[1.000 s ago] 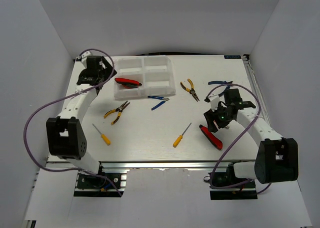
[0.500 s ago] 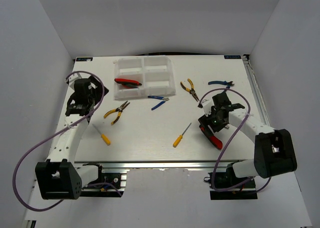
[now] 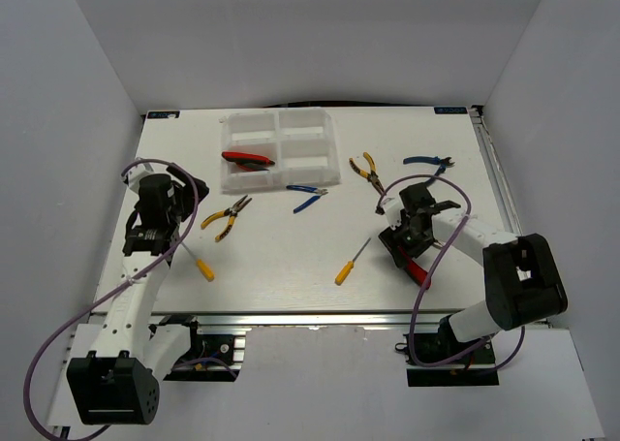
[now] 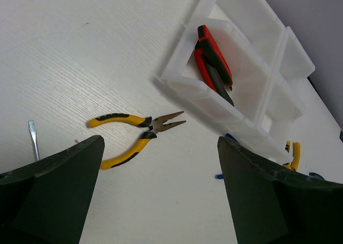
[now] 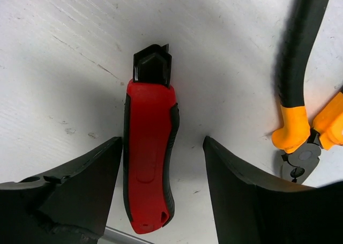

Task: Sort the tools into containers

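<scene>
Two grippers stand spread and empty: the right gripper (image 5: 161, 145) straddles the red-and-black knife (image 5: 147, 163) lying on the table (image 3: 291, 257), seemingly poised to pinch it, while the left gripper (image 4: 159, 147) hangs above yellow-handled pliers (image 4: 140, 135) near the tray (image 4: 185, 88), where a left-side compartment holds red cutters (image 4: 213, 67).

The white table (image 3: 281, 237) carries a tray (image 3: 232, 183), pliers (image 3: 227, 216), screwdrivers (image 3: 202, 264) and, seemingly, a red knife (image 5: 149, 158).

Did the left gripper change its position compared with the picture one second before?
Yes. The left gripper moved from beside the tray toward the near edge; it is now left of the yellow-handled pliers.
</scene>
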Robot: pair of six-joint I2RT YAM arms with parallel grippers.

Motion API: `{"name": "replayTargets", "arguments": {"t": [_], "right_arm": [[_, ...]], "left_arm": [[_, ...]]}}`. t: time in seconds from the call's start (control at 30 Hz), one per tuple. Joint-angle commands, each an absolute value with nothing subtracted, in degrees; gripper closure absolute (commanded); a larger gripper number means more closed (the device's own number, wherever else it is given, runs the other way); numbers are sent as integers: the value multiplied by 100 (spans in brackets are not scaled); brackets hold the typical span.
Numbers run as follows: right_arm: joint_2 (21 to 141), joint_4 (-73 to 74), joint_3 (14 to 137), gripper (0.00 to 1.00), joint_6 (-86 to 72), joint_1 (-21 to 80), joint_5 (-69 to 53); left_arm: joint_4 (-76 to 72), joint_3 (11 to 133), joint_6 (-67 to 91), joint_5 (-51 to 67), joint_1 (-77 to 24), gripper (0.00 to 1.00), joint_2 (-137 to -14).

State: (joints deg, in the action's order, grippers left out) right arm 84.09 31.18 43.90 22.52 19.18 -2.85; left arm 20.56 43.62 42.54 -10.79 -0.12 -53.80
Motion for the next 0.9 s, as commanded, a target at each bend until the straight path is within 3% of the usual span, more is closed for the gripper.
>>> {"name": "replayTargets", "arguments": {"t": [0.0, 0.13, 0.37, 0.47, 0.63, 0.87], "right_arm": [[8613, 2909, 4149, 32, 2197, 1951, -123], [8613, 2769, 3982, 42, 2258, 1942, -70], [8271, 2856, 4157, 88, 2566, 1942, -237], [8061, 3049, 4551, 100, 2768, 1942, -464], [7936, 3427, 5614, 100, 3444, 1969, -1351], [8945, 3263, 7758, 100, 3578, 2600, -2584]], "left_arm": [[2127, 4316, 4289, -1037, -9, 2, -5160], [2127, 4272, 4307, -1037, -9, 2, -5098], [2101, 4263, 4307, -958, -17, 2, -5089], [2074, 4263, 4307, -932, -9, 2, -5045], [1934, 4228, 4289, -721, -9, 3, -4904], [1863, 4061, 4254, -352, -17, 4, -4694]]}}
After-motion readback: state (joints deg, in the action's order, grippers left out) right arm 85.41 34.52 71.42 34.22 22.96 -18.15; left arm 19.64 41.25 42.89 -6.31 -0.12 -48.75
